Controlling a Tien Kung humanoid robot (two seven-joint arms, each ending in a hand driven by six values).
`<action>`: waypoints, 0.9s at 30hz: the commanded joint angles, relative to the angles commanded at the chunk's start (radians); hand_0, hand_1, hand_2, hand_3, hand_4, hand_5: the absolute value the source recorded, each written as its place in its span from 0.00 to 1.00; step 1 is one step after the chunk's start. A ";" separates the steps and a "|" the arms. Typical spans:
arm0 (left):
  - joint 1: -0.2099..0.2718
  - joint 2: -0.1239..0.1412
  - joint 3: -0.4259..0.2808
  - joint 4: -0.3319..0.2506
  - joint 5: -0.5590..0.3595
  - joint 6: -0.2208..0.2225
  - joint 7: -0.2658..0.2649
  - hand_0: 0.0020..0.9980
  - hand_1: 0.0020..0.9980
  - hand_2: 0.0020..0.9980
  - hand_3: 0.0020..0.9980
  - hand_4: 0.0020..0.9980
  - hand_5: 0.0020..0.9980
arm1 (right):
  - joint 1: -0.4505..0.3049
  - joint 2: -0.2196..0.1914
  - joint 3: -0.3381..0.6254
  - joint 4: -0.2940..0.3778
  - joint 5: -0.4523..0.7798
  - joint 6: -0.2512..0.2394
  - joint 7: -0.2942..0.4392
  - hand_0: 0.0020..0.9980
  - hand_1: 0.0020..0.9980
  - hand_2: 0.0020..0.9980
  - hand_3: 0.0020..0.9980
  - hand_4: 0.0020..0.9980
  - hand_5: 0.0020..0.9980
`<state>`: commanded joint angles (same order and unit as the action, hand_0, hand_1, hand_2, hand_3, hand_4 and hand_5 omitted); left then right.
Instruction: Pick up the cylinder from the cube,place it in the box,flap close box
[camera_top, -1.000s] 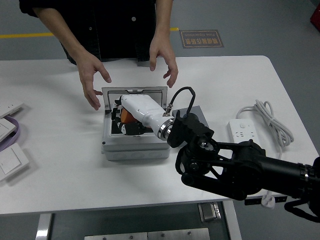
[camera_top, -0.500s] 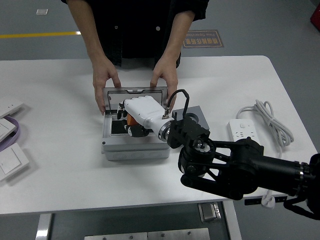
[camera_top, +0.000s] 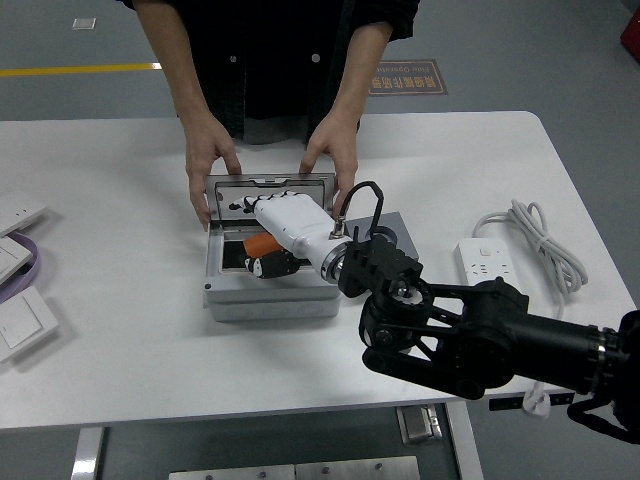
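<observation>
One white table (camera_top: 120, 380), grey floor (camera_top: 560, 60) w/ yellow line (camera_top: 60, 70).

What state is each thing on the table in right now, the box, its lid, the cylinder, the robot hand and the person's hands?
Box: open, on the table.
Lid: raised upright at the far edge.
Orange cylinder: inside the box, released.
Right hand: reaching into the box, fingers opened above the cylinder.
Person's hands: holding the lid's two sides.
Power strip: lying at right, untouched.
</observation>
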<state>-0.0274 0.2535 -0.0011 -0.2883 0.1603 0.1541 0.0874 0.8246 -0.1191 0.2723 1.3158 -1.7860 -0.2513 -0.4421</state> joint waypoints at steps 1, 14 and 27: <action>0.000 0.000 0.000 0.000 0.000 0.000 0.000 0.59 0.58 0.55 0.62 0.69 0.25 | -0.001 -0.001 0.001 0.000 0.004 -0.001 0.004 0.93 0.83 0.85 0.88 0.74 0.29; 0.010 -0.003 -0.007 0.001 0.010 -0.001 0.008 0.59 0.58 0.55 0.62 0.68 0.25 | -0.057 -0.097 0.114 0.171 0.373 -0.123 0.209 0.91 0.81 0.83 0.88 0.82 0.30; 0.004 0.004 -0.012 0.003 0.020 -0.005 0.010 0.59 0.58 0.55 0.62 0.66 0.24 | 0.039 -0.109 0.086 0.115 0.622 -0.164 0.274 0.86 0.76 0.76 0.81 0.78 0.30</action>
<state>-0.0231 0.2574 -0.0128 -0.2857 0.1806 0.1496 0.0974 0.8634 -0.2285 0.3581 1.4303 -1.1636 -0.4156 -0.1679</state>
